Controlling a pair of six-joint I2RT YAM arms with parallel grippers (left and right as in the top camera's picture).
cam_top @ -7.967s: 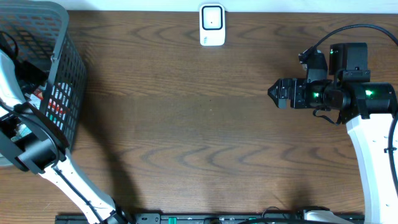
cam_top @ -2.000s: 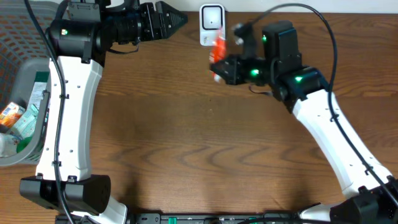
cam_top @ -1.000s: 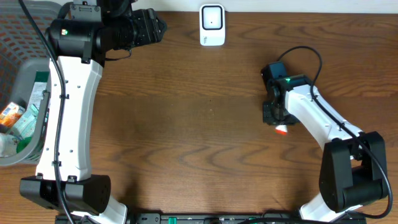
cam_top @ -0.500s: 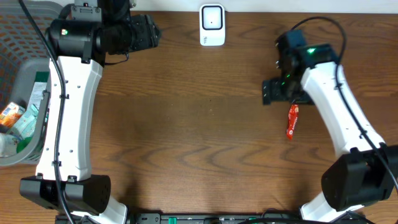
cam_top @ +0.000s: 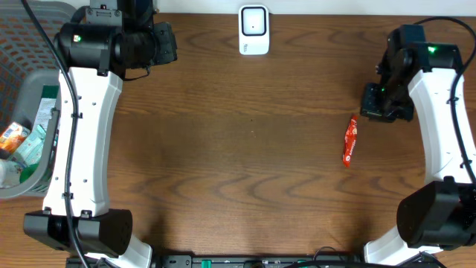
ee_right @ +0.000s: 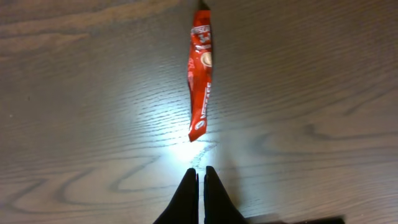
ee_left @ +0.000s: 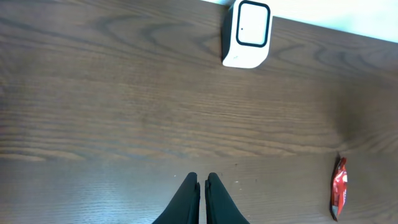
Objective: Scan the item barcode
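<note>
The left fingers [ee_left: 189,200] are pressing together, tips closed with only a thin seam between them, and they are gripping nothing. They are hovering over bare bench [cam_top: 238,164] wood, with the white scanner [ee_left: 247,34] standing ahead of them at the bench's far edge. The right fingers [ee_right: 186,198] are likewise sitting shut and empty, touching nothing. The red sachet [ee_right: 200,74] is lying flat on the bench just ahead of those closed tips, apart from them, its long side pointing away from the wrist camera. Seen from overhead, the sachet is resting well apart from the scanner, toward the right arm's side and nearer the front edge. The right wrist is hanging just beside the sachet, well off to the scanner's right. The left wrist is sitting to the scanner's left, near the back edge. A grey basket [cam_top: 22,45] holding packets is sitting farther out on the scanner's left.
</note>
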